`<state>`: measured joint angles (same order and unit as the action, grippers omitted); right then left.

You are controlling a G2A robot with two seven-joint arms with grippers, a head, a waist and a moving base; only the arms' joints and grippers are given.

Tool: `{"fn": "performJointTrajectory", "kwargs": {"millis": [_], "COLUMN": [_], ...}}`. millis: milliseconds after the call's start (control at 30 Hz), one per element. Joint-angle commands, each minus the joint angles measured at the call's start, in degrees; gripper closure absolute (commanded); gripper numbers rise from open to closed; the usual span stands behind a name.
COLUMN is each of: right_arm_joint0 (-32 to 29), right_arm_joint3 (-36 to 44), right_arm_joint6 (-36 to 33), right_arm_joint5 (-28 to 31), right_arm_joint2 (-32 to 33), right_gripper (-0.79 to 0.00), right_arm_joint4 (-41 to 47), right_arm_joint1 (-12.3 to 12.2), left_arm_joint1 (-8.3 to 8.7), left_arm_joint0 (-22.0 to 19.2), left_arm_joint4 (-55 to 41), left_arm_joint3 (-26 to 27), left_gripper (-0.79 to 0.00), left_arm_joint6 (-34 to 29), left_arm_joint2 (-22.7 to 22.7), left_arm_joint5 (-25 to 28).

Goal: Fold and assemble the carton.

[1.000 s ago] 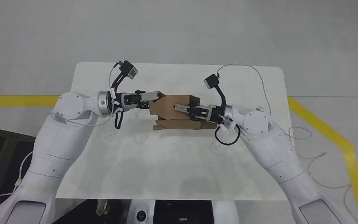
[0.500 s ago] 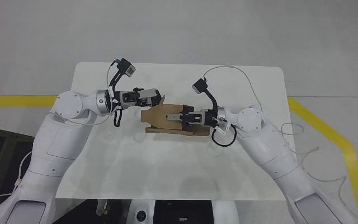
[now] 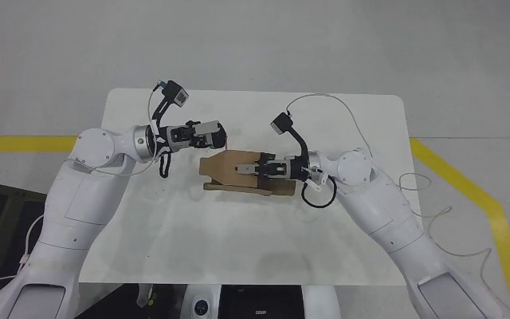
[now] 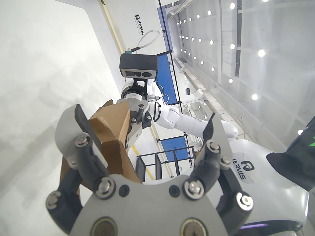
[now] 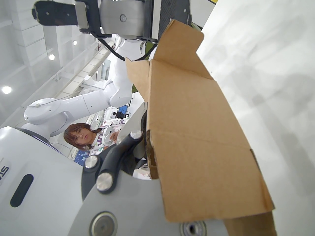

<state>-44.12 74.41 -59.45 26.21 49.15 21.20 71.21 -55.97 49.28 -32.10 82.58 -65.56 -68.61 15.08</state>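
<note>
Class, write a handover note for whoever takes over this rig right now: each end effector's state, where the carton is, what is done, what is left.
Left end effector: open, holding nothing, by the carton's free end.
Right end effector: shut on a carton wall.
Carton: middle of the table, partly opened, flaps loose.
Done: carton gripped and opened part-way.
Left: square it up, then fold the flaps shut.

Bkgd wall panel [image 4: 128, 8], logo w/ lettering
</note>
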Motion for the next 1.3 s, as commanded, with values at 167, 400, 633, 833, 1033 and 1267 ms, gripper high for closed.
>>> {"fn": "performJointTrajectory", "kwargs": {"millis": [167,400,633,833,1033,1267], "right_arm_joint0": [0.7,1.8,2.5,2.7,2.4,1.5], "right_arm_joint3": [0.2,-1.4,-2.7,-3.4,-3.4,-2.1], "right_arm_joint6": [-1.6,-1.6,-1.3,-1.6,0.3,5.2], "right_arm_joint5": [0.0,0.4,1.0,1.5,2.5,3.3], "right_arm_joint2": [-1.4,-2.5,-2.8,-2.4,0.3,2.6], "right_gripper": [0.000,0.000,0.000,0.000,0.000,0.000], "right_arm_joint4": [1.1,1.6,1.7,2.2,0.1,-3.6], "right_arm_joint1": [0.7,1.5,2.0,2.2,1.7,1.3], "left_arm_joint1": [-0.21,-0.29,-0.26,-0.29,-0.27,-0.22], "left_arm_joint0": [0.1,0.4,0.9,0.5,-1.1,-1.0], "left_arm_joint4": [1.1,1.4,1.5,1.7,2.6,2.8], "left_arm_joint3": [0.3,1.1,1.8,0.8,-1.5,-1.3], "left_gripper": [-0.785,-0.785,-0.785,-0.785,-0.785,-0.785], "left_arm_joint6": [-0.1,-0.8,-1.8,-1.6,1.9,1.5], "left_arm_joint2": [0.8,0.9,0.7,0.3,-1.6,-2.1], "left_arm_joint5": [0.1,0.3,0.2,0.2,0.9,1.0]}}
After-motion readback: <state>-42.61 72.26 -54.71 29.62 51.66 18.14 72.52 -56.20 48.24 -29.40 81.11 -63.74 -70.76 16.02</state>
